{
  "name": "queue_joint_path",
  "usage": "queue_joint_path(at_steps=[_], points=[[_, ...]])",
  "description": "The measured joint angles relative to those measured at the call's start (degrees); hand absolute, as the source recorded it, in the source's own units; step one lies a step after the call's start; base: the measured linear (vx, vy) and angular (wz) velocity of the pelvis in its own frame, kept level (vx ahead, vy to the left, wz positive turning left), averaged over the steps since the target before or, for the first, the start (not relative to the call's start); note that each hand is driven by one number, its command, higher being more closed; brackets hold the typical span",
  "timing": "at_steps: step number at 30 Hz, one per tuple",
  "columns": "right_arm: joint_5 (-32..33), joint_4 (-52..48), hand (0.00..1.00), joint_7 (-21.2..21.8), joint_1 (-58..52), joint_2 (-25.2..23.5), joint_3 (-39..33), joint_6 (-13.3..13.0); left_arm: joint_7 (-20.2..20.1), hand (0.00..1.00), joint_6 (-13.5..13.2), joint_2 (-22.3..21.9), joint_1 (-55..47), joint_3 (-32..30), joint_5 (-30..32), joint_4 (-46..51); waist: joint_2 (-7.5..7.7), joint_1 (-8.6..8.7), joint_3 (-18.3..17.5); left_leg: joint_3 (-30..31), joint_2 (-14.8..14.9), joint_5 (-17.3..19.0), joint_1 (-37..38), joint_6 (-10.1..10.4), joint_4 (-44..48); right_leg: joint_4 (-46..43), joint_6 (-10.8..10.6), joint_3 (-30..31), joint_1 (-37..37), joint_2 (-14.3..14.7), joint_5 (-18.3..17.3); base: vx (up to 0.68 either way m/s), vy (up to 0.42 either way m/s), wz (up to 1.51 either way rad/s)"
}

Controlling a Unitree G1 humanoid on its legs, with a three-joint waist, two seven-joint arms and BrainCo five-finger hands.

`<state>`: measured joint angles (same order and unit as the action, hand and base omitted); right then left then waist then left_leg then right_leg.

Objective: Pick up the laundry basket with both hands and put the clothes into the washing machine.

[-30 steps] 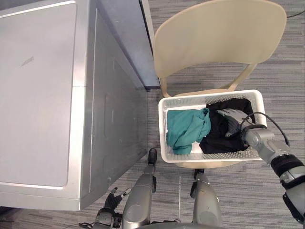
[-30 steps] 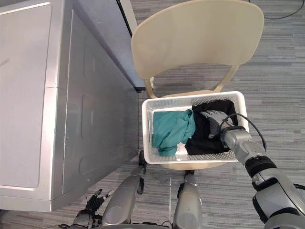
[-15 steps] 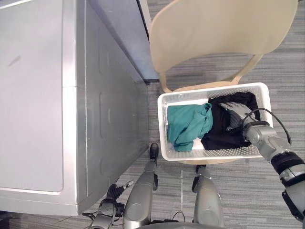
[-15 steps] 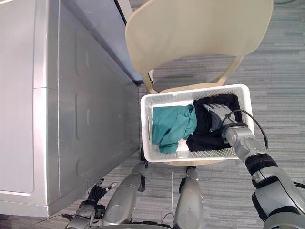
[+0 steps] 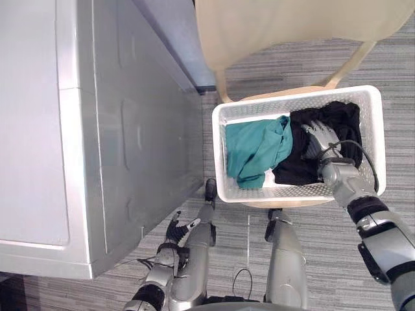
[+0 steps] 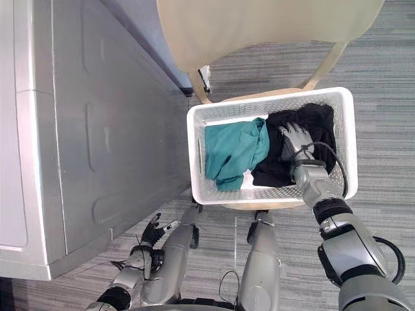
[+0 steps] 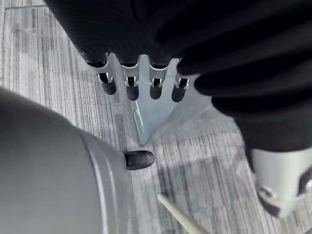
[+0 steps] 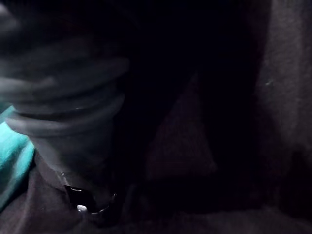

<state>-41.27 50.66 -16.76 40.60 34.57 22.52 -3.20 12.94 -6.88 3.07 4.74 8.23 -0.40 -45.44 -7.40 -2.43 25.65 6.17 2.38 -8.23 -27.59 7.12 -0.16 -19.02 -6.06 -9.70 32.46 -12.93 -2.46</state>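
The soft, light black garment (image 5: 337,116) in the laundry basket (image 5: 219,162), probably best bunched mid-heap, is touched by straight fingers (image 5: 312,127) of the right hand (image 5: 321,138); the left hand (image 5: 176,232) is held open, well apart from the basket.

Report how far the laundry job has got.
Nothing looks done: the white basket sits on the chair, teal garment and black garment inside. In hand: the right hand lies open on the black garment; the left hand hangs open low beside the washing machine. Left: lifting the basket and loading the clothes.
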Motion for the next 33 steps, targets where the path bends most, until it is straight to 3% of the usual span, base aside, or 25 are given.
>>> queue_joint_path(at_steps=[10,14,17,20,23,27,29,33], points=[[0.15,1.42,1.00,0.16,-1.08,-3.02,-2.41,0.40,-0.03,0.00,0.35,-1.28,-0.03,-2.29,0.04,0.31,0.30,-0.24,-0.36,0.84,0.68,-0.72,2.10,0.41,-0.02,-3.47,0.61,-1.17,-1.33,-0.03,-1.85,0.01,-0.070,0.05],[0.21,5.05,1.00,2.86,-3.35,-5.47,-4.91,1.71,-0.41,0.00,0.44,-1.27,-0.33,-4.44,0.08,0.28,0.41,-0.90,-0.59,1.07,0.87,-0.64,5.83,0.50,0.20,-2.93,0.57,-1.80,-6.13,0.12,-2.56,0.04,-0.056,0.09],[1.25,6.99,1.00,4.31,-7.51,-8.20,-7.88,2.53,-0.57,0.00,1.04,-1.05,-2.22,-6.36,0.62,-0.44,1.15,-1.86,-4.14,1.46,1.06,-0.51,6.71,0.62,0.19,-3.12,0.47,-2.75,-7.67,-0.10,-3.44,0.03,-0.043,0.15],[4.42,7.49,1.00,5.87,-10.99,-10.25,-9.93,2.66,-0.71,0.00,1.60,-0.13,-3.99,-7.03,1.08,-2.59,1.84,-3.16,-5.43,1.42,1.23,0.19,9.84,0.60,0.20,-2.66,0.44,-3.00,-11.10,0.02,-3.84,0.04,-0.038,0.02],[8.06,4.81,1.00,6.86,-16.04,-12.39,-12.65,2.66,-1.68,0.00,1.57,0.04,-6.43,-10.77,1.08,-4.58,2.26,-3.13,-8.60,1.70,1.62,0.39,11.10,0.43,0.01,-0.65,0.31,-3.58,-13.30,0.67,-3.71,0.00,0.000,0.00],[10.69,-6.63,1.00,6.78,-23.18,-13.42,-16.41,2.71,-1.71,0.00,1.66,0.32,-9.39,-15.26,1.08,-7.29,3.02,-2.86,-12.99,1.73,2.68,0.38,13.43,0.42,-1.67,5.89,-0.15,-4.39,-17.82,2.67,-1.15,0.04,-0.001,-0.08],[11.67,-12.06,1.00,6.26,-25.81,-13.89,-19.79,2.30,-1.63,0.00,1.67,0.45,-11.83,-19.60,1.01,-7.55,4.11,-2.69,-15.69,1.88,3.05,0.44,14.81,0.33,-2.31,11.45,-0.45,-4.89,-21.48,3.85,1.23,0.07,0.008,-0.04],[12.00,-16.15,1.00,4.43,-27.10,-13.89,-24.17,2.33,-1.58,0.00,1.69,0.63,-13.38,-24.84,0.64,-8.29,4.88,-2.61,-17.74,2.54,2.78,0.43,16.55,0.29,-3.10,15.72,-0.25,-5.99,-25.30,4.18,3.31,0.04,0.006,0.09]])
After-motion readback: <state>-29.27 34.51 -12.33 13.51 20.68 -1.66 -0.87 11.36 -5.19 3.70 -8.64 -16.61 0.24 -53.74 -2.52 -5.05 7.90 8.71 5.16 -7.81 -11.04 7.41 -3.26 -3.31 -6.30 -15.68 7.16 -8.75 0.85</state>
